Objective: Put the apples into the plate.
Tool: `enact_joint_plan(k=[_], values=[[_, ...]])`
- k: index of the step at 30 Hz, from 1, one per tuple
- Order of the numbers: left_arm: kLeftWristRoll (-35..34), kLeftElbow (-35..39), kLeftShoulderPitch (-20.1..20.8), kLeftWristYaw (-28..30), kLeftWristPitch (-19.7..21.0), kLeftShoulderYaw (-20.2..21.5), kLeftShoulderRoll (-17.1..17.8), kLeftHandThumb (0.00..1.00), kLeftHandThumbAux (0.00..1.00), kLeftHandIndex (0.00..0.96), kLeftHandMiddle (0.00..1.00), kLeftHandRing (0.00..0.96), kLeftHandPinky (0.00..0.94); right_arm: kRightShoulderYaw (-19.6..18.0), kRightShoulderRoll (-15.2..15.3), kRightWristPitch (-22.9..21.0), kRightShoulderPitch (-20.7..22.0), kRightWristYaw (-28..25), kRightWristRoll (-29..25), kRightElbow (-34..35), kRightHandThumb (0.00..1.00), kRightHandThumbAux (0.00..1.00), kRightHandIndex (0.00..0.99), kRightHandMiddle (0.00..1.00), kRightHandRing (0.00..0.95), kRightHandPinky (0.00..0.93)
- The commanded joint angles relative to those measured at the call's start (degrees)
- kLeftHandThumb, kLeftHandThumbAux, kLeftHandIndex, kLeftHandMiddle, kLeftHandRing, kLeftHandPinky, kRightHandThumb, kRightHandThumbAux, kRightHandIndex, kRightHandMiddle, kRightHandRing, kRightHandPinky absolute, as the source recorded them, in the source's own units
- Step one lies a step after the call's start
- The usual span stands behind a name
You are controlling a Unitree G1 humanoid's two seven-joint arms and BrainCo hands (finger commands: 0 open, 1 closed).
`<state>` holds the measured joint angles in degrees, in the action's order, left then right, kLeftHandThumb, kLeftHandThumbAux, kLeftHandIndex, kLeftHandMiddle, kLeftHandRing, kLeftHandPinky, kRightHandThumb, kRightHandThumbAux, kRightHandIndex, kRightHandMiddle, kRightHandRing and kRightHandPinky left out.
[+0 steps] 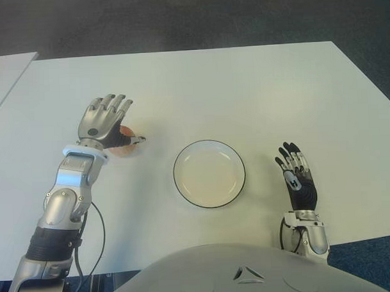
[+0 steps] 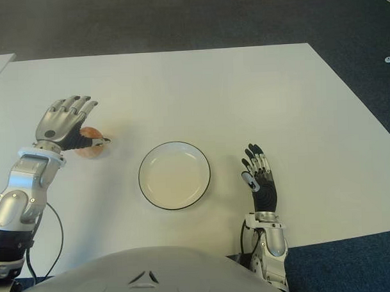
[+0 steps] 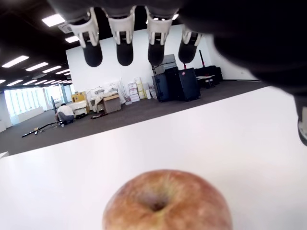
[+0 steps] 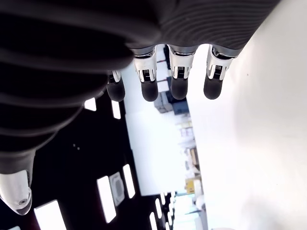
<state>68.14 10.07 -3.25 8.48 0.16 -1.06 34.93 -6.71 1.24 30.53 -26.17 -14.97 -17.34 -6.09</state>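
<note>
Nothing plated yet: round white black-rimmed plate (image 1: 209, 173) sits empty on white table (image 1: 244, 86), left hand (image 1: 106, 120) hovers fingers spread over reddish-yellow apple (image 3: 167, 201), not gripping, right hand (image 1: 297, 176) idle, open, right of plate.

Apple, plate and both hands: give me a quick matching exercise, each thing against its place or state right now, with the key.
Things:
1. apple
2. plate
3. left hand
4. right hand

States:
A. holds nothing, in front of the robot
B. open, to the right of the plate
C. on the table under a hand
D. fingers spread above the fruit

Pairs: 1-C, 2-A, 3-D, 4-B
</note>
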Motion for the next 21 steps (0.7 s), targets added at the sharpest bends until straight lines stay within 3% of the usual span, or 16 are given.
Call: enact_joint_plan(k=[1, 21], values=[[-0.86, -3.09, -0.29, -1.72, 0.35, -0.99, 1.49, 0.317, 0.346, 0.078, 0.0, 0.0, 0.037, -1.02, -0.22, -3.23, -1.31, -0.78, -1.16, -5.38, 0.177, 0.549, 0.0, 0.013, 0.0, 0.0], [-2.1, -9.34, 0.04, -2.95, 1.4, -3.98, 4.49, 0.288, 0.356, 0.053, 0.0, 0.0, 0.026, -3.02, 0.26, -3.15, 0.07, -2.95, -1.03, -6.93, 0.173, 0.539, 0.0, 0.022, 0.0, 0.0]])
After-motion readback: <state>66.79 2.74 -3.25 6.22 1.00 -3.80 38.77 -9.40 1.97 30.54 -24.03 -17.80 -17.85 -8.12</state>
